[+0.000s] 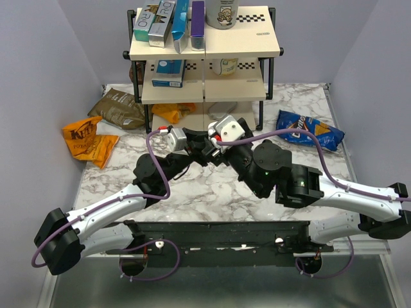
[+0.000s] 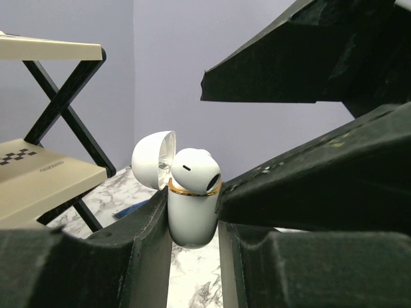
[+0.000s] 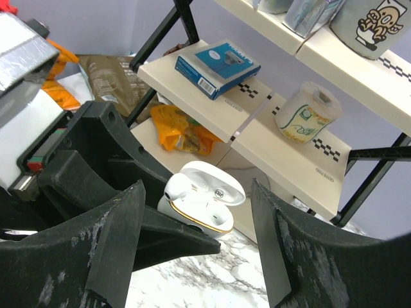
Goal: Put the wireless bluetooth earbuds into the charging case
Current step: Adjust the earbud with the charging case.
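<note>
The left gripper (image 2: 192, 226) is clamped on the case (image 2: 191, 215), a glossy white oval with a gold rim and open lid. It is held above the marble table (image 1: 212, 192), just before the rack (image 1: 204, 48) at the far edge. A white bud (image 2: 194, 172) sits inside; the other slot looks empty. The right gripper (image 3: 196, 192) is spread wide, with the case between its fingers, untouched.

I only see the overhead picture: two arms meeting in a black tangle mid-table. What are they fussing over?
Observer: The left wrist view shows a white charging case, lid open, pinched by the left gripper.
Operator: Anything inside?
Observer: A white earbud sits in its mouth.
Operator: And the right arm?
Observer: The right gripper has its jaws wide apart, with the case framed between them.
</note>
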Robot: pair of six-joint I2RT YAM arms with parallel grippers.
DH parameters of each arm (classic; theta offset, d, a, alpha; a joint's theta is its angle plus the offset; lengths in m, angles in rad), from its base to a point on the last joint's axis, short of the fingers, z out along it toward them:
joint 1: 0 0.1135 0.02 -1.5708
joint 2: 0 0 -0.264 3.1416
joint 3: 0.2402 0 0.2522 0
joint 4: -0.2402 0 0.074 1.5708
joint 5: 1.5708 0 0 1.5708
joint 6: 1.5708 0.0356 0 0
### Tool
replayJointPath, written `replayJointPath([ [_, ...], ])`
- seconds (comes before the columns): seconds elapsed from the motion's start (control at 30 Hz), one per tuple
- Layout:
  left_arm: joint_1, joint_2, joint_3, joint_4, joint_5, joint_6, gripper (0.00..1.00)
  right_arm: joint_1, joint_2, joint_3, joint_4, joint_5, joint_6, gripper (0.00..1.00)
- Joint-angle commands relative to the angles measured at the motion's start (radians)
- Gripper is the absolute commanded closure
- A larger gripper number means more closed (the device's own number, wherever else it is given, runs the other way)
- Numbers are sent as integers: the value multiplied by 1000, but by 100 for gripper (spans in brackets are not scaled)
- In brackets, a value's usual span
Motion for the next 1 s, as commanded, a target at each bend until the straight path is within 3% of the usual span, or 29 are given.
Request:
replayJointPath([
  [0.0, 5, -28, 7, 18, -6, 2, 100, -17, -4, 32, -25, 43, 21, 25],
  [0.97, 5, -38, 12, 7, -7, 7, 100, -63, -69, -1, -23, 81, 40, 25],
])
